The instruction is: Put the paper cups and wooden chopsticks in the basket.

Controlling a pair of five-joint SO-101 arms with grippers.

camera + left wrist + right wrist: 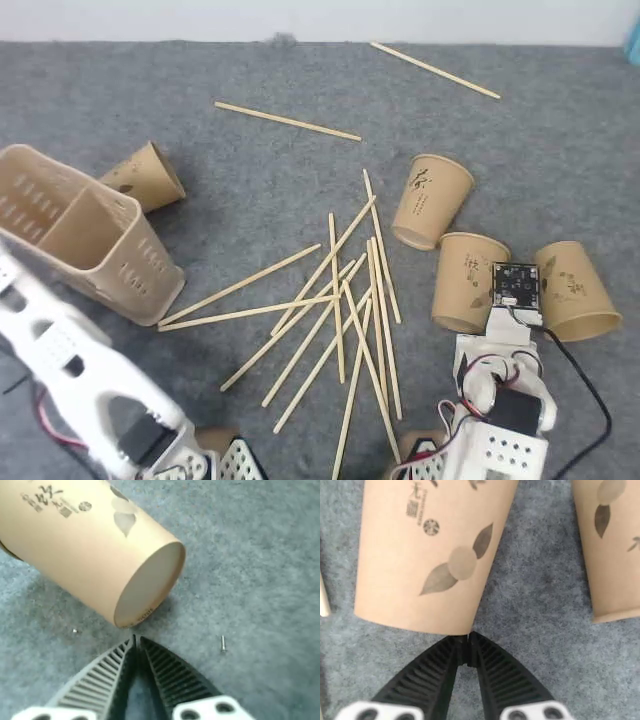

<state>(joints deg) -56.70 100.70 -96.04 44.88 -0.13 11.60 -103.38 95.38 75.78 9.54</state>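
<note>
Several wooden chopsticks (340,300) lie scattered mid-table, and two more (288,121) rest farther back. Three paper cups lie on their sides at the right: one (431,200), a middle one (468,281) and an outer one (572,290). My right gripper (468,639) is shut and empty, its tips at the base of the middle cup (435,555), with the outer cup (615,545) beside it. My left gripper (136,641) is shut and empty just short of the base of a lying cup (95,555). The beige basket (120,265) sits at the left with a cup (147,177) against it.
The right arm's wrist (515,285) hangs over the gap between the two nearest cups. The white left arm (60,365) runs along the front left, below the basket. A small screw (223,644) lies on the grey carpet near the left gripper.
</note>
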